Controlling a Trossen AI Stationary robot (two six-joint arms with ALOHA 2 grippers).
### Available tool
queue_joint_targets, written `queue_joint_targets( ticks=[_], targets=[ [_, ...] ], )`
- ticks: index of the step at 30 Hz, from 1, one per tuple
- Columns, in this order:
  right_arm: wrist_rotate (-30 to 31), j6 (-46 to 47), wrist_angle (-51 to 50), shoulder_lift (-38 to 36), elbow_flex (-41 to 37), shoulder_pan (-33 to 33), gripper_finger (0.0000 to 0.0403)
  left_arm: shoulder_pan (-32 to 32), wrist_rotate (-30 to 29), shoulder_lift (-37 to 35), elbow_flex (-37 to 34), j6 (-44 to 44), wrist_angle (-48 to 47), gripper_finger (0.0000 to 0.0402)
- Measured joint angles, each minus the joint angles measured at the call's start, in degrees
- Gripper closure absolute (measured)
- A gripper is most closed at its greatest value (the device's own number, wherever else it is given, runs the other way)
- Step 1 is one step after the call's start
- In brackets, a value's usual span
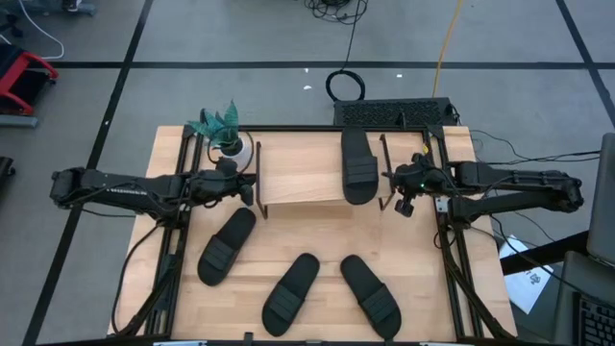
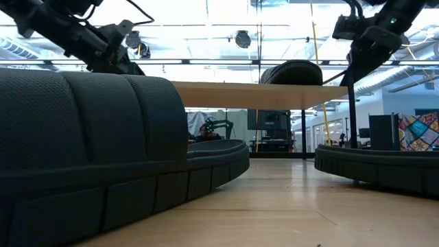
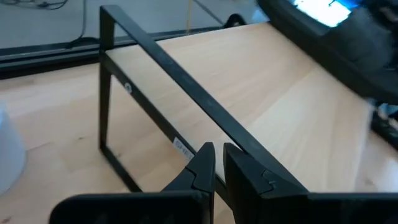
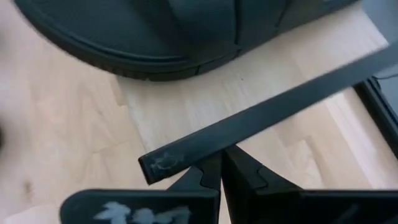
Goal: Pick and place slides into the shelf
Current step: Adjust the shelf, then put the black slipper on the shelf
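Observation:
The shelf (image 1: 298,173), a light-wood board on thin black legs, stands at the table's far middle. One black slide (image 1: 357,165) lies on its right part, sole down; it also shows in the low view (image 2: 291,72). Three more slides lie sole down on the table in front: left (image 1: 228,245), middle (image 1: 291,293), right (image 1: 370,293). My left gripper (image 1: 245,187) hovers shut above the shelf's left end frame (image 3: 161,56). My right gripper (image 1: 394,183) is shut at the shelf's right end frame (image 4: 261,115). In the low view both are higher than the board (image 2: 260,92).
A green plant in a white pot (image 1: 226,135) stands just left of the shelf, close to my left gripper. A black grid-like object (image 1: 394,113) sits behind the shelf. Black rails (image 1: 456,259) run along the table's left and right sides.

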Motion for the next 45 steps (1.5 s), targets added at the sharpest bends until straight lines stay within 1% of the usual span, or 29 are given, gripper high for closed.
queue_joint_targets(
  ticks=[6, 9, 12, 20, 26, 30, 35, 38, 41, 42, 45],
  targets=[
    [-0.01, 2.18, -0.37, 0.00, 0.00, 4.46, 0.0403, 3.34, 4.16, 3.69, 2.46, -0.03, -1.59, 0.0371],
    [0.26, 2.99, -0.81, -0.04, 0.00, 6.49, 0.0403, 3.92, 4.51, 4.47, 2.97, -0.03, -1.81, 0.0371],
    [3.65, 4.78, -2.20, -0.02, 0.02, 7.73, 0.0403, 3.93, 4.74, 4.68, 3.11, -0.01, -1.74, 0.0371],
    [7.46, 6.14, -4.56, -0.39, 0.01, 8.27, 0.0403, 3.87, 4.19, 4.66, 3.15, 1.20, -2.53, 0.0371],
    [7.46, 6.12, -4.50, -3.34, 0.02, 8.27, 0.0403, 3.67, 4.58, 3.80, 3.15, 4.86, -2.89, 0.0371],
    [7.48, 6.11, -4.52, -5.47, 0.02, 8.26, 0.0403, 3.19, 4.54, 1.59, 3.13, 6.71, -3.47, 0.0371],
    [8.36, 6.26, -4.66, -7.60, 0.02, 8.21, 0.0403, 3.09, 2.39, -1.52, 3.13, 7.37, -5.50, 0.0371],
    [9.07, 6.58, -5.11, -8.86, 0.02, 8.20, 0.0403, 3.10, -0.05, -3.15, 3.13, 7.40, -9.33, 0.0371],
    [8.74, 6.41, -5.06, -11.40, 0.02, 8.24, 0.0403, 3.09, -1.09, -4.70, 3.13, 7.55, -13.19, 0.0371],
    [8.33, 6.17, -4.96, -12.49, 0.02, 8.27, 0.0403, 3.00, -1.43, -5.25, 3.13, 7.72, -14.86, 0.0371],
    [4.23, 4.36, -4.53, -16.21, 0.02, 8.25, 0.0403, 2.02, -3.39, -6.83, 3.10, 7.83, -19.34, 0.0381]
  ],
)
